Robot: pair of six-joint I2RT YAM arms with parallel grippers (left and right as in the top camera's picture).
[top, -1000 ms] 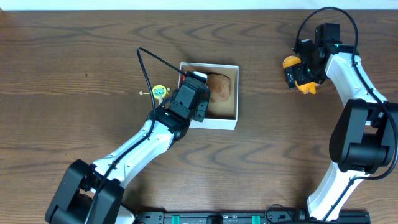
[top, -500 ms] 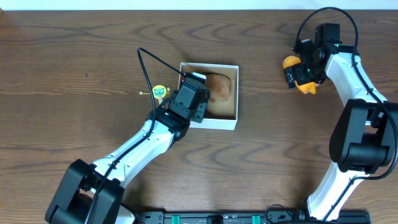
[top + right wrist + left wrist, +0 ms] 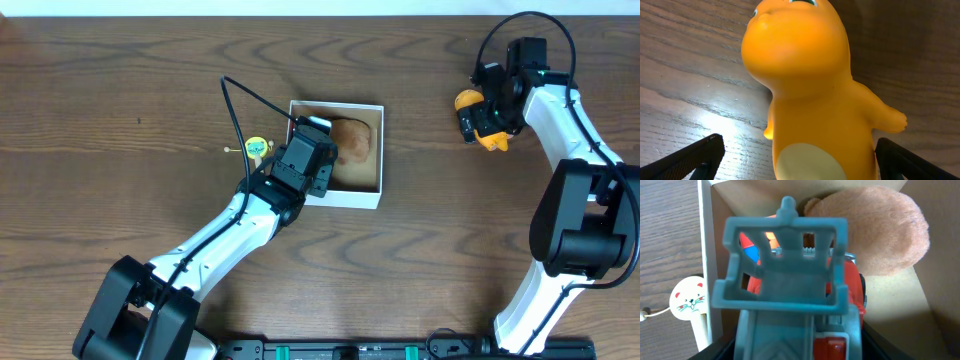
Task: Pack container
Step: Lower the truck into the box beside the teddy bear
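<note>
**Figure. Packing of the container [image 3: 350,195], overhead and wrist views.** All positions are given relative to the container, a low white-walled box with a tan floor that sits on the wooden bench [image 3: 150,80] near the middle of the overhead view.

- **Inside, far right part:** a brown plush [image 3: 358,140] lies on the floor and takes up much of that side.
- **Inside, left half:** a red and grey-blue toy vehicle [image 3: 790,280] sits just beside the plush and within the left wall. It was probably brought in here because this is the floor the plush leaves free. The left jaws are closed around the vehicle. It fills the wrist view and hides their tips, but they pinch it.
- **Outside, just beside the left wall:** a small cat-faced pick [image 3: 258,148] lies on the bench, not packed.
- **Outside, well to the right and slightly farther from the robot:** an orange figure [image 3: 810,90] lies on the bench. The right jaws are spread wide, one on either side of its body, and wood shows between the left jaw and the figure. Straddling it this way suggests a grasp is being lined up, so that closing would catch the torso, not the thin arm.

Judged from this layout, three items are inside the container, counting a red, blue and orange thing behind the vehicle, and two remain outside.
</note>
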